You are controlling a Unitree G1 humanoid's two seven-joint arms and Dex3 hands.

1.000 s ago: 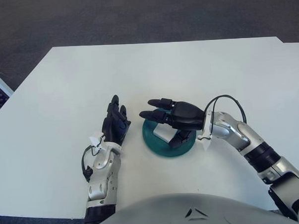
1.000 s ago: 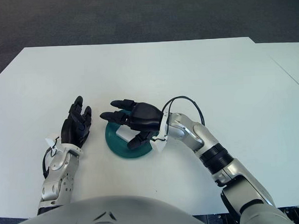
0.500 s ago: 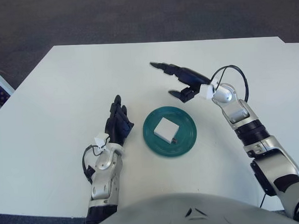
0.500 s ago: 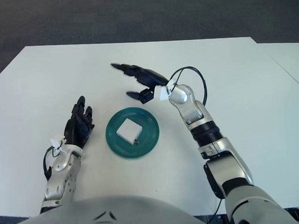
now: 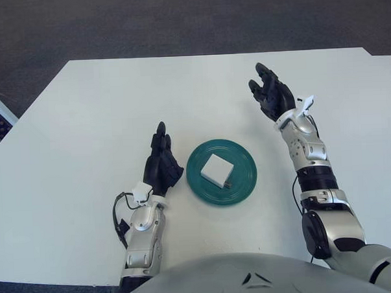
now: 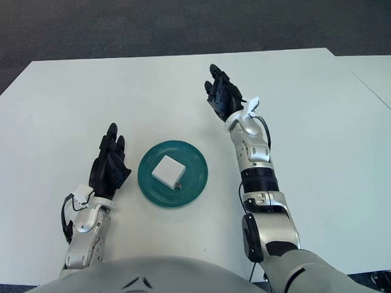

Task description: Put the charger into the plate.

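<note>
The left hand (image 5: 162,166) shows above the white worktop (image 5: 71,126), just to the left of the plate (image 5: 239,183). Its fingers (image 5: 160,138) are extended and held close together, pointing away from the robot, and they hold nothing. Whether the hand touches the worktop cannot be determined.

The plate is a round, dark green dish lying flat on the worktop, immediately to the right of the left hand and apart from it. The charger (image 5: 217,169) is a small white block lying inside the plate, close to its centre, turned at an angle so that one corner points away from the robot. A small dark detail shows at its near right edge. Neither hand touches the charger.

The right hand (image 5: 271,98) is raised, beyond the plate and to its right, well apart from the charger. Its fingers (image 5: 262,72) are loosely spread, slightly curved, and hold nothing. The right forearm (image 5: 306,151) runs from that hand back towards the robot, to the right of the plate.
</note>
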